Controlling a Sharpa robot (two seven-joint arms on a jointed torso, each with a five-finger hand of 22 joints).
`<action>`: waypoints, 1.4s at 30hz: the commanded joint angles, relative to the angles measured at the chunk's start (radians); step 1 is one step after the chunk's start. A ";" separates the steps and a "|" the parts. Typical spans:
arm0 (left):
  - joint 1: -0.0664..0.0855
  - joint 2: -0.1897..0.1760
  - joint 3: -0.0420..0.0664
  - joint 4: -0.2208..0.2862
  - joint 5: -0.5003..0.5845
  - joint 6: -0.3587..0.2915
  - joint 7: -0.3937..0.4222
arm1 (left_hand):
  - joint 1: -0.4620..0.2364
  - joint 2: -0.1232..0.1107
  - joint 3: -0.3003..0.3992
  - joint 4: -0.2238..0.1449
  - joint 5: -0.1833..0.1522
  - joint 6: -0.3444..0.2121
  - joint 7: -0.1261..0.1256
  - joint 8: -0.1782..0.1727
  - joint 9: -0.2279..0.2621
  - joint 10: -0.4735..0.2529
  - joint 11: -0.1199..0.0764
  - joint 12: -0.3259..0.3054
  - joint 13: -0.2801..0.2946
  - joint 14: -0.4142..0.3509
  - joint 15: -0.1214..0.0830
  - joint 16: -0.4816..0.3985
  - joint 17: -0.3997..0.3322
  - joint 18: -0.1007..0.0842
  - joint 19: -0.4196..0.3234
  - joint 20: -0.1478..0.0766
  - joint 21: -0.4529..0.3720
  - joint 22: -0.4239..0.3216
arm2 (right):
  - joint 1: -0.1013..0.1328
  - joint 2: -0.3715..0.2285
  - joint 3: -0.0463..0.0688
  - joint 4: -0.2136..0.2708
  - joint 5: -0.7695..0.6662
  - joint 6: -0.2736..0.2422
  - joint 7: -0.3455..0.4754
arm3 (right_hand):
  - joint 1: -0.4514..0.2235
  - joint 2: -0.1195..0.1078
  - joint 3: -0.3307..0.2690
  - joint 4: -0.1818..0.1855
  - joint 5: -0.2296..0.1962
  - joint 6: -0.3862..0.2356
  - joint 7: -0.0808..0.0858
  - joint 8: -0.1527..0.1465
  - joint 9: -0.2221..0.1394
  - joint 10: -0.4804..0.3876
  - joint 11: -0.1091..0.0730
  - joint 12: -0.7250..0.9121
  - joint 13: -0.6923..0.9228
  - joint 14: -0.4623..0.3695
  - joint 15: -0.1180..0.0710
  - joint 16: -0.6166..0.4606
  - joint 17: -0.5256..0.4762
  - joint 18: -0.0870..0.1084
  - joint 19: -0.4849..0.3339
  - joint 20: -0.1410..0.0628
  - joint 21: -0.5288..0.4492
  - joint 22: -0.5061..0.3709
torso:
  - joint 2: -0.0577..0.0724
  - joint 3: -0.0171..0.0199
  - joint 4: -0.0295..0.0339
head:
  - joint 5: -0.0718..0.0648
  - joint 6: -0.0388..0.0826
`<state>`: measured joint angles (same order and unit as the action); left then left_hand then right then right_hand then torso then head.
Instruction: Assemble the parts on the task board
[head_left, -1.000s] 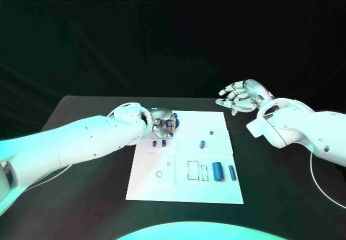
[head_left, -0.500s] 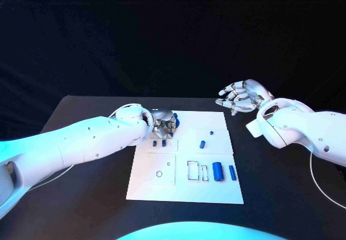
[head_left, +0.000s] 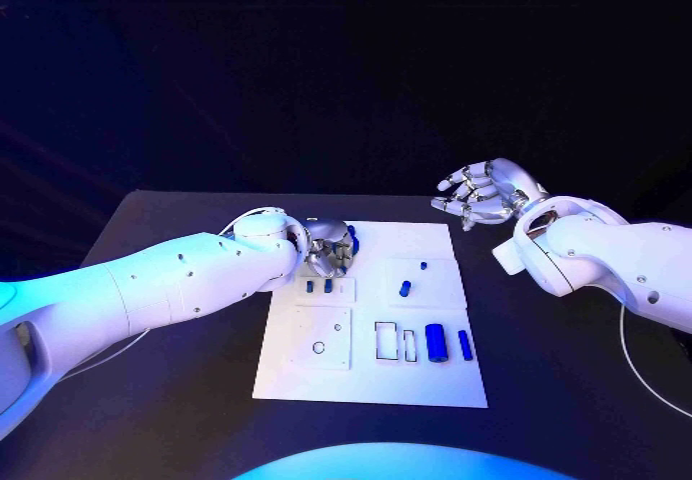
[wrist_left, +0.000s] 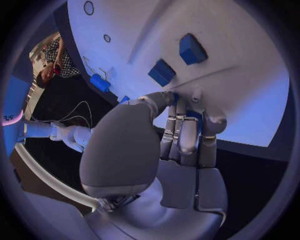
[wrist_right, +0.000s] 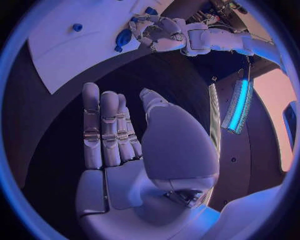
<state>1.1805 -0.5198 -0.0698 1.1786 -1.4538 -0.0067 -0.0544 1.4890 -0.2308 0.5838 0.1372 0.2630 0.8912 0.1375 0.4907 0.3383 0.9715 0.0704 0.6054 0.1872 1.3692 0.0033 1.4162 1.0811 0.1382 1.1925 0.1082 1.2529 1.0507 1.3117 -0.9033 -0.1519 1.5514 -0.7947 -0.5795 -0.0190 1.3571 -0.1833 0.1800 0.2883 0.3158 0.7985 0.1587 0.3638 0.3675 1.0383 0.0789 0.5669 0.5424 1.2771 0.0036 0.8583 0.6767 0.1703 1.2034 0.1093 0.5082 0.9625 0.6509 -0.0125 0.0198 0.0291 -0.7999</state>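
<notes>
The task board (head_left: 371, 318) lies mid-table, and the left hand (head_left: 326, 255) sits over its far left corner, fingers curled round a blue part (head_left: 351, 238) there. The right hand (head_left: 483, 192) hovers past the board's far right corner, holding nothing, fingers apart, so the left is far nearer.

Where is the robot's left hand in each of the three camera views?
Head view: left hand sits at the far left corner of the task board, fingers curled on a blue part.
Left wrist view: it rises through the middle, fingertips against the board.
Right wrist view: it lies far off at the board's edge.
Shared landmark: the white board.
</notes>
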 joint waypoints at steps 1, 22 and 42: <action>-0.003 0.003 0.000 -0.001 0.000 -0.003 0.022 | -0.004 0.011 0.004 -0.013 -0.006 0.018 -0.002 -0.009 0.004 0.018 -0.003 -0.014 -0.004 0.008 -0.002 0.004 0.002 -0.018 0.011 0.000 0.009 0.011 | 0.000 0.001 0.000 0.000 -0.001 0.012 0.011 | -0.001 -0.006 0.006 -0.001 0.003 0.005 0.004 0.005 -0.001 0.007 0.001 -0.007 -0.001 0.007 -0.001 -0.004 -0.001 0.010 0.002 -0.002 -0.003 -0.001 | 0.000 -0.0003 0.0002 | 0.000 -0.001; -0.011 -0.047 0.027 0.056 0.104 -0.084 0.055 | -0.056 0.005 0.013 -0.038 -0.006 0.063 -0.003 -0.062 0.006 0.087 -0.001 -0.117 -0.028 0.025 -0.001 0.009 0.007 -0.024 0.030 -0.003 0.032 0.044 | 0.000 -0.001 0.000 0.002 -0.001 0.014 0.008 | -0.001 -0.007 0.008 0.000 0.003 0.006 0.003 0.006 -0.002 0.009 0.001 -0.008 -0.006 0.008 -0.001 -0.009 -0.002 0.010 0.003 -0.003 -0.013 -0.008 | -0.001 0.0007 0.0000 | 0.000 0.005; -0.004 -0.142 0.074 0.104 0.192 0.005 0.019 | -0.086 -0.006 0.002 -0.029 -0.004 0.073 -0.007 -0.075 0.009 0.104 -0.003 -0.144 -0.030 0.031 -0.002 0.012 0.012 -0.026 0.038 -0.003 0.036 0.053 | 0.000 -0.007 0.000 0.002 -0.002 0.013 0.007 | -0.002 -0.009 0.008 0.000 0.003 0.005 0.003 0.006 -0.003 0.009 0.001 -0.010 -0.010 0.009 -0.001 -0.013 -0.002 0.012 0.002 -0.003 -0.024 -0.015 | -0.001 -0.0004 0.0021 | 0.006 0.003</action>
<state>1.1750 -0.6643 0.0033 1.2871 -1.2659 -0.0409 -0.0272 1.4134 -0.2406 0.5903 0.1089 0.2606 0.9585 0.1305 0.4196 0.3486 1.0691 0.0681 0.4667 0.1584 1.3920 0.0019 1.4248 1.0936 0.1229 1.2241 0.1052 1.2847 1.1029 1.3119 -0.9101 -0.1520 1.5526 -0.7936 -0.5776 -0.0206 1.3571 -0.1833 0.1799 0.2884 0.3157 0.7984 0.1586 0.3637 0.3665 1.0398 0.0805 0.5629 0.5334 1.2772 0.0036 0.8522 0.6760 0.1703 1.2034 0.1093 0.4876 0.9481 0.6492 -0.0119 0.0216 0.0345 -0.7974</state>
